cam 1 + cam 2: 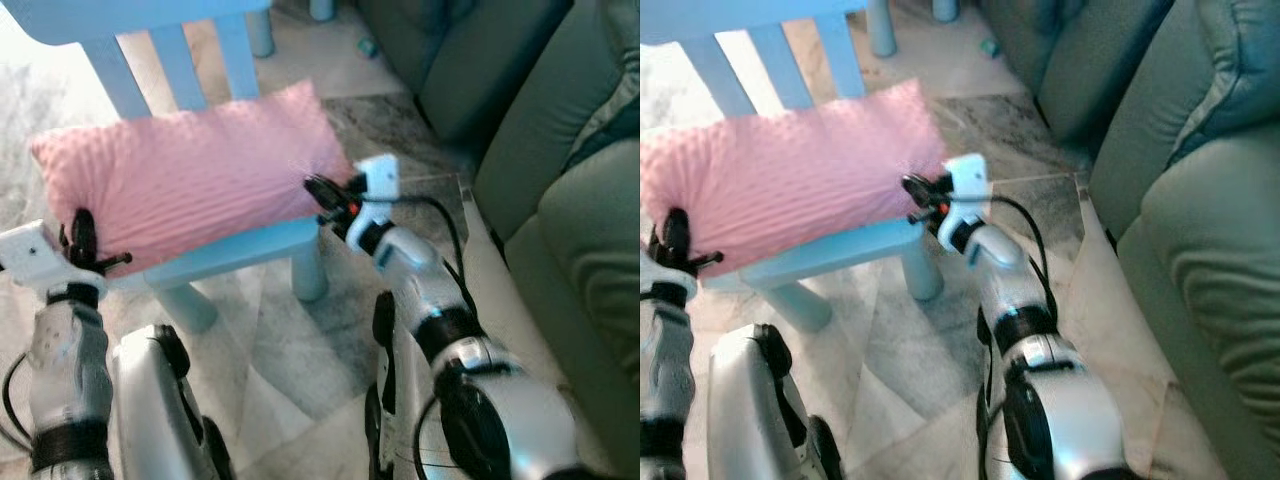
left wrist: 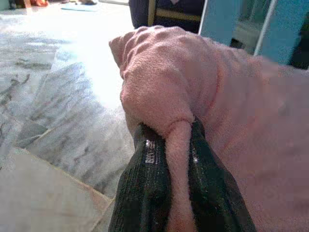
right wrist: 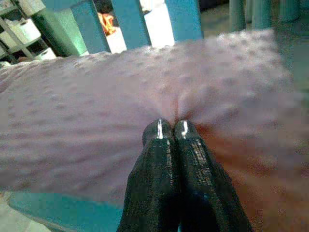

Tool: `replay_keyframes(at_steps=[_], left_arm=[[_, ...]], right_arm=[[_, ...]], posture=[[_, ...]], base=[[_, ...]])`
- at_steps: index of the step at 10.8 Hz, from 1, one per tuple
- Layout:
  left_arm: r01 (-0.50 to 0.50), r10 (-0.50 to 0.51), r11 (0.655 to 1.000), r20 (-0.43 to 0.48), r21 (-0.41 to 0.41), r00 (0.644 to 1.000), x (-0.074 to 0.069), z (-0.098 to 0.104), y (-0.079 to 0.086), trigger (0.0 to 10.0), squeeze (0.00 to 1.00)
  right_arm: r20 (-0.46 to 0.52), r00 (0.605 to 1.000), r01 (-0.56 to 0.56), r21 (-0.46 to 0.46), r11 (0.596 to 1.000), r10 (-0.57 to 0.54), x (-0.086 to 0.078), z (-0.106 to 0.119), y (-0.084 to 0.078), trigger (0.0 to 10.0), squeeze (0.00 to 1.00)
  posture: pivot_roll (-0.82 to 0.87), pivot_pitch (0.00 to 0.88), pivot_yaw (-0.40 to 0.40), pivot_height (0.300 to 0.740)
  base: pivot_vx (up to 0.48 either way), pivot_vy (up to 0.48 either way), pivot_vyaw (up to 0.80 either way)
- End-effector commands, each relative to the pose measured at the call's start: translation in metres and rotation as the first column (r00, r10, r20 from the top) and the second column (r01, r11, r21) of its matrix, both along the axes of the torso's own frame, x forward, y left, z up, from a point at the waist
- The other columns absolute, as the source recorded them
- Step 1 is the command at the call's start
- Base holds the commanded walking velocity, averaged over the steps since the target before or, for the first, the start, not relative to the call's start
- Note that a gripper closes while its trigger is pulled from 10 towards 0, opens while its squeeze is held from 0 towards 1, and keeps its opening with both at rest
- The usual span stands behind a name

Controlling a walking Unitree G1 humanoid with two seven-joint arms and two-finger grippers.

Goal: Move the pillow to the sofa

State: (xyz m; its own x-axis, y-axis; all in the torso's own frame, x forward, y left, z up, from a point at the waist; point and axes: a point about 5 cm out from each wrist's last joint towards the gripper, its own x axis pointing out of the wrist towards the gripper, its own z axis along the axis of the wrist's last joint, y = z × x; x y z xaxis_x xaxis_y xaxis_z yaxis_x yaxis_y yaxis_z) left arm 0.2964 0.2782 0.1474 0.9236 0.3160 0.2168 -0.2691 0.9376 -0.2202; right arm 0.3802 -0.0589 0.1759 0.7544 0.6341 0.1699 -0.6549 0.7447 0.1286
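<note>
- The pink pillow (image 1: 190, 175) lies flat on the seat of a small blue chair (image 1: 235, 255). It covers most of the seat, and its back edge rests against the chair's back slats.
- The left gripper (image 2: 179, 145) is at the pillow's left front corner, near the front edge of the seat. Its two black fingers pinch a fold of the pink cloth between them.
- The right gripper (image 3: 171, 130) is at the pillow's right end, by the right front corner of the seat. Its fingers are pressed tight together, and the cloth puckers right at the tips, so it looks like a small pinch of pillow is caught there.
- So both ends of the pillow are held. I think the grabbing step is done and the lifting step is next.
- The pillow is not yet lifted; it sits on the chair.
- The green sofa (image 1: 570, 200) is on the robot's right, just beside the chair, with a strip of marble floor (image 1: 290, 350) between them.
- Next, both arms need to rise together so the pillow clears the seat and the slats.
- Then the robot needs to turn or swing right and carry the pillow over the sofa cushion.
- The right pinch looks thin, so the cloth could slip if the lift is fast.
</note>
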Motion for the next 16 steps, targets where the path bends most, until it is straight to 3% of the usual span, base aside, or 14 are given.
replay_keyframes(at_steps=[1,3,5,6,8,10,12,13,16], left_arm=[[-0.061,0.061,0.998,0.005,0.023,0.998,-0.012,0.001,0.007,0.0,0.0],[-0.075,0.075,0.997,0.015,-0.004,0.997,-0.021,0.003,-0.003,0.0,0.0],[-0.025,0.023,0.999,-0.037,-0.039,0.999,-0.03,-0.008,-0.035,0.0,0.0],[0.011,-0.013,0.999,-0.063,-0.035,0.998,-0.035,-0.019,-0.048,0.0,0.0],[0.003,-0.008,0.998,-0.088,-0.061,0.996,-0.037,-0.025,-0.052,0.0,0.0],[0.006,-0.009,0.999,-0.057,-0.051,0.998,-0.031,-0.009,-0.052,0.0,0.0],[0.051,-0.054,0.998,-0.078,-0.037,0.995,-0.041,-0.009,-0.063,0.0,0.0],[0.084,-0.088,0.996,-0.121,-0.035,0.989,-0.051,-0.017,-0.073,0.0,0.0],[0.114,-0.121,0.992,-0.197,-0.051,0.973,-0.064,-0.03,-0.085,0.0,0.0]], right_arm=[[0.037,0.998,0.048,0.024,0.999,-0.049,-0.001,0.003,-0.009,0.0,0.0],[0.068,0.996,0.061,0.034,0.998,-0.064,-0.008,0.003,-0.011,0.0,0.0],[0.114,0.99,0.084,0.018,0.996,-0.085,-0.022,0.001,-0.014,0.0,0.0],[0.077,0.993,0.092,0.022,0.995,-0.094,-0.03,-0.011,-0.017,0.0,0.0],[0.044,0.993,0.112,0.01,0.994,-0.113,-0.037,-0.022,-0.019,0.0,0.0],[0.072,0.99,0.123,0.032,0.992,-0.125,-0.035,-0.004,-0.017,0.0,0.0],[0.088,0.985,0.148,0.022,0.989,-0.15,-0.042,-0.001,-0.028,0.0,0.0],[0.084,0.983,0.163,-0.011,0.987,-0.162,-0.052,-0.008,-0.035,0.0,0.0],[0.028,0.97,0.243,-0.039,0.969,-0.242,-0.066,-0.02,-0.047,0.0,0.0]], posture=[[-0.15,0.109,0.018,0.395],[-0.16,0.05,0.021,0.395],[-0.17,0.012,0.025,0.395],[-0.17,0.0,0.026,0.395],[-0.17,0.0,0.027,0.395],[-0.17,0.0,0.027,0.395],[-0.17,0.0,0.028,0.395],[-0.17,0.0,0.032,0.395],[-0.19,0.0,0.044,0.395]], base=[[0.0,0.0,0.0],[0.0,0.0,0.0],[0.0,0.0,0.0],[0.0,0.0,0.0],[0.0,0.0,0.0],[0.0,0.0,0.0],[0.0,0.0,0.0],[0.0,0.0,0.0],[0.0,0.0,0.0]])
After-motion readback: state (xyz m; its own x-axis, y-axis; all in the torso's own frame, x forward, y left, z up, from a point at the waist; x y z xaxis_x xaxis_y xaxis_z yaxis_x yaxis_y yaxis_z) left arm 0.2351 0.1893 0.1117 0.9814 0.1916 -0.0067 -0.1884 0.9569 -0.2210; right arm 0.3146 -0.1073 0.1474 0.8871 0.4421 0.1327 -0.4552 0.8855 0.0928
